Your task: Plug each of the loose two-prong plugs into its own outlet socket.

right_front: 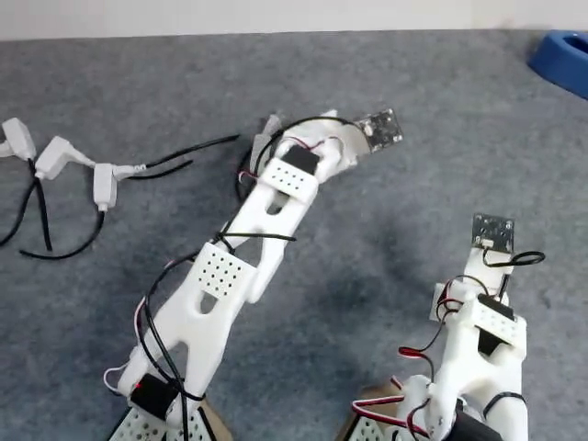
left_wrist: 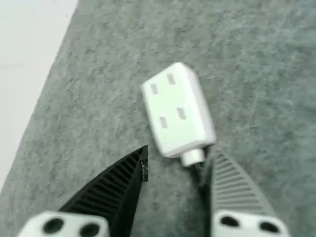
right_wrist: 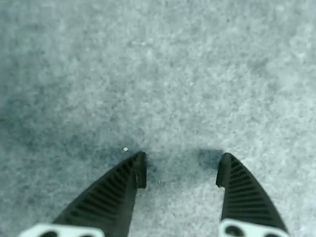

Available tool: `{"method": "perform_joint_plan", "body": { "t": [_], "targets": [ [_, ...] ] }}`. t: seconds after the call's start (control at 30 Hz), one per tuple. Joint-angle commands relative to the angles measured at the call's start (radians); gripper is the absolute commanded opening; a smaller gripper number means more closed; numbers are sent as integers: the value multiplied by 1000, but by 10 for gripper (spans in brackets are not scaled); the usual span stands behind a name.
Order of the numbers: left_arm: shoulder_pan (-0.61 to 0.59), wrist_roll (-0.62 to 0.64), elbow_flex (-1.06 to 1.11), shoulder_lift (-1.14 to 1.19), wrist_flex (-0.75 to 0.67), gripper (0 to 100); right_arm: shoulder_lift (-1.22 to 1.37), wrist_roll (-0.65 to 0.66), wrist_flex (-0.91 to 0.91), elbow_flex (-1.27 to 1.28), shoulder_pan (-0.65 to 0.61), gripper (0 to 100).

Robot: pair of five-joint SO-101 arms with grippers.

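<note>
Nothing plugged in yet: my left end effector (left_wrist: pixel 177 170), fingers apart, faces the outlet (left_wrist: pixel 177 108) just ahead, the plugs (right_front: pixel 60 156) lying loose well off to the left, while my right end effector (right_wrist: pixel 182 165) hangs open over the surface (right_wrist: pixel 158 74).

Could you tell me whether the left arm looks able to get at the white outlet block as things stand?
Probably yes: the outlet block lies on the grey mat right in front of the left gripper, whose fingers stand open either side of its cord end, with nothing in between.
</note>
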Motion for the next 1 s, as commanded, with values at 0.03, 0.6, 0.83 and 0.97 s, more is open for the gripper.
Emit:
{"method": "perform_joint_plan", "body": {
  "t": [0.03,0.6,0.83,0.97],
  "targets": [
    [-1,0,-4,-10,15,25,-8,9,-5,7,-16,230],
    [-102,155,-450,-73,647,159,4,46,136,-76,-54,228],
    [-119,279,-446,-42,621,190,4,44,136,-74,-58,228],
    [-134,445,-444,2,557,193,4,46,136,-70,-56,228]
  ]
}}
